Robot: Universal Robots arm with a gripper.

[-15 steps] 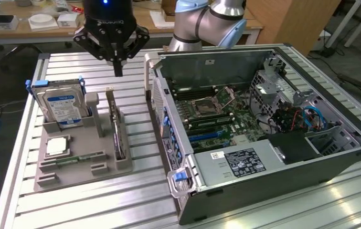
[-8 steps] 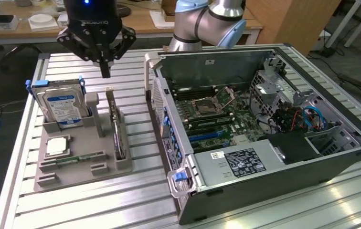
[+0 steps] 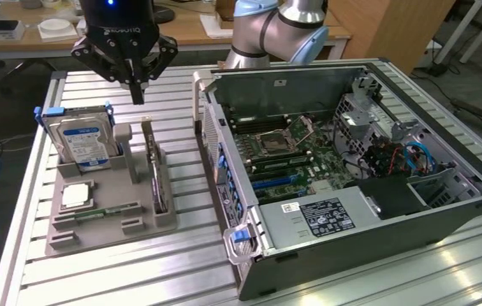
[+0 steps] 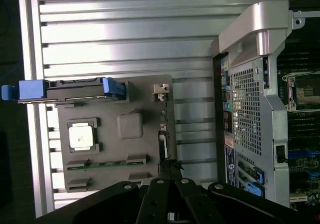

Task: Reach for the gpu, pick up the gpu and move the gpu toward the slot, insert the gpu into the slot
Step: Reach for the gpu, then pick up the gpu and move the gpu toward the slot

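Gpu stands on edge in the tray; in the exterior view, our tool, closed on nothing, hovers at its eleven o'clock.

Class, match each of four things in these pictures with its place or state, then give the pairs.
1 hard drive
2 gpu
3 processor chip
4 gripper

A lies flat in the tray
B shut, above the gpu
C stands upright, blue-white label
D stands on edge, at the tray side nearest the case

Pairs: 1-C, 2-D, 3-A, 4-B
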